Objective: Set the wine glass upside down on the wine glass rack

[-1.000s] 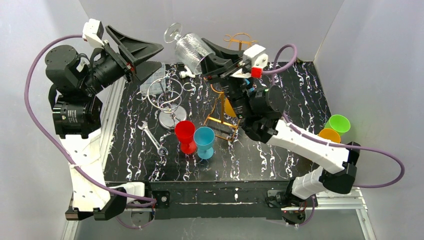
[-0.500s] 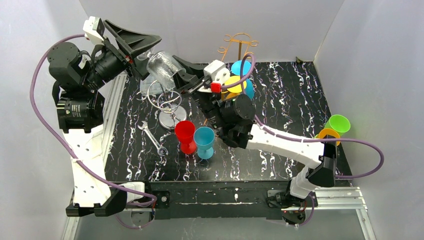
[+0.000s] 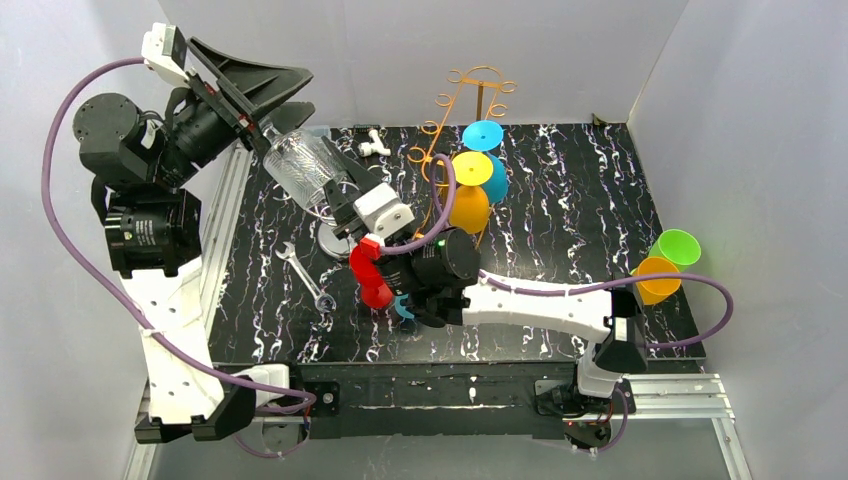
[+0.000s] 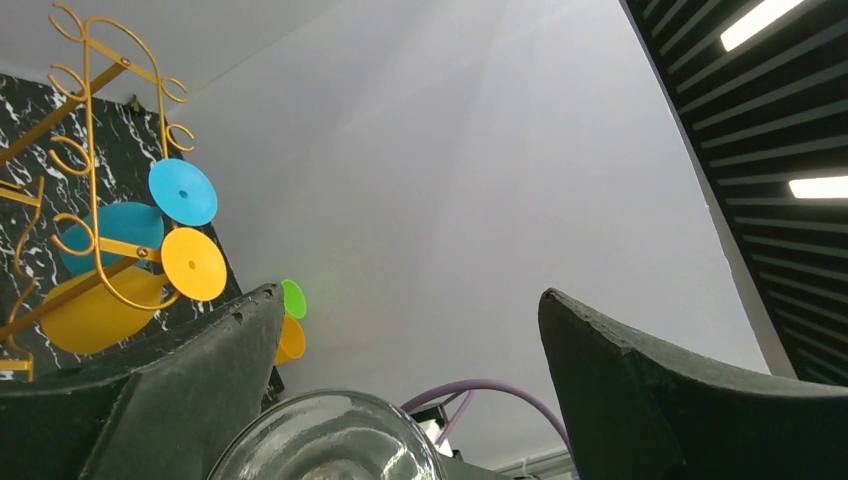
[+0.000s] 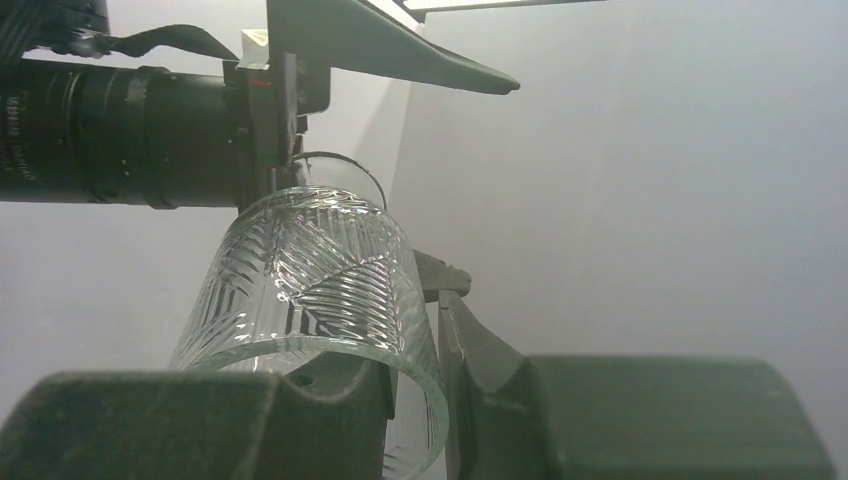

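Observation:
A clear cut-glass wine glass hangs in the air over the table's back left, bowl toward the right arm and foot toward the left arm. My right gripper is shut on the bowl's rim, one finger inside and one outside, as the right wrist view shows with the glass. My left gripper is open; in its wrist view the glass's round foot lies low between the fingers, untouched. A silver wire rack stands just below, partly hidden. A gold rack holds coloured plastic glasses.
A red plastic glass and a mostly hidden blue one stand by the right arm. A wrench lies front left. Green and orange cups sit at the right edge. A small white part lies at the back.
My right arm has swung the glass from the back centre leftward and down, bringing its foot between the left gripper's open fingers. The left gripper has tilted up slightly.

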Robot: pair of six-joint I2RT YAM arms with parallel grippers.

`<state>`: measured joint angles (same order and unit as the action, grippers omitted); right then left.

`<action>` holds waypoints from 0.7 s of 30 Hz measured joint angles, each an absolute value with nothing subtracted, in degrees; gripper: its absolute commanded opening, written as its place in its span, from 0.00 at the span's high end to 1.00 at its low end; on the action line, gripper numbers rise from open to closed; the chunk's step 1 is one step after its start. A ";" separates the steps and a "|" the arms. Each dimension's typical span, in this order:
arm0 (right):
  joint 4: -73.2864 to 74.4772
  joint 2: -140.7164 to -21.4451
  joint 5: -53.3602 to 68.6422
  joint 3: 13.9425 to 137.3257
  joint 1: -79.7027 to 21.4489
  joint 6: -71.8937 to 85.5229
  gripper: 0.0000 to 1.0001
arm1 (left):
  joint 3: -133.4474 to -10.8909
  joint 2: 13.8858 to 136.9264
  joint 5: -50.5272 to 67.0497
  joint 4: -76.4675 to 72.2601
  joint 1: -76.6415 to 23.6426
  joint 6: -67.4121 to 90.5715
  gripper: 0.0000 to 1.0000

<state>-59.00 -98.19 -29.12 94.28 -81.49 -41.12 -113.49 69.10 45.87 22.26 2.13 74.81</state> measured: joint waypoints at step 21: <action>-80.73 -99.35 -33.41 92.66 -80.25 -69.30 0.99 | -115.48 63.88 49.12 19.22 2.15 71.11 0.02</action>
